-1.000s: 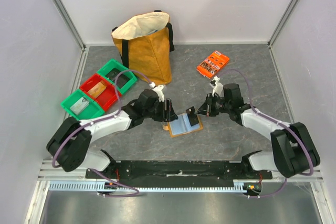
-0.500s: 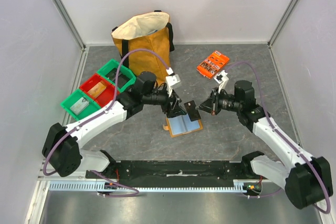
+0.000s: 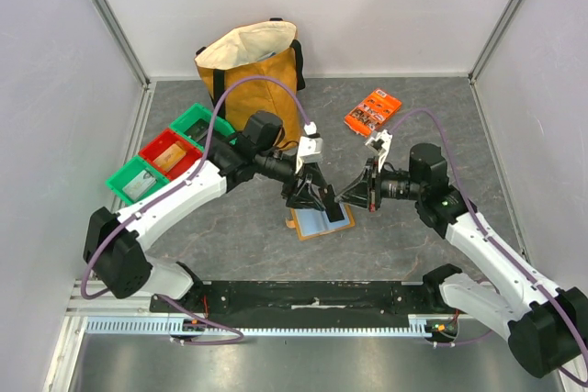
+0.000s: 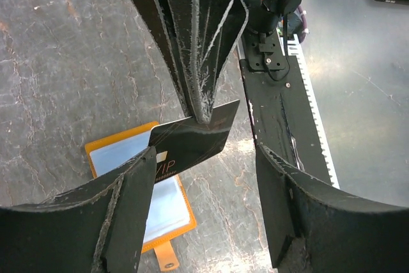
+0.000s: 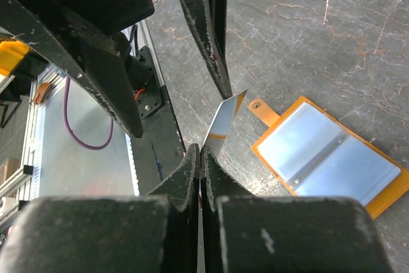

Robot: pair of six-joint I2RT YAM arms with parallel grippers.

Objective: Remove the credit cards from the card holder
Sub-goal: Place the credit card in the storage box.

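Note:
The card holder lies open on the table, tan-orange edged with pale blue pockets; it also shows in the left wrist view and the right wrist view. My right gripper is shut on a dark credit card printed "VIP", held above the holder's far-right part. In the right wrist view the card stands edge-on from the shut right gripper. My left gripper is open and empty, its fingers either side of the card. No other cards show.
A tan tote bag stands at the back. A bright orange printed packet lies at the back right. Green and red bins sit to the left. The black base rail runs along the near edge.
The right gripper has drawn the dark card up and away from the holder. The left gripper has lifted off the holder's left edge and swung right, open, up to the card.

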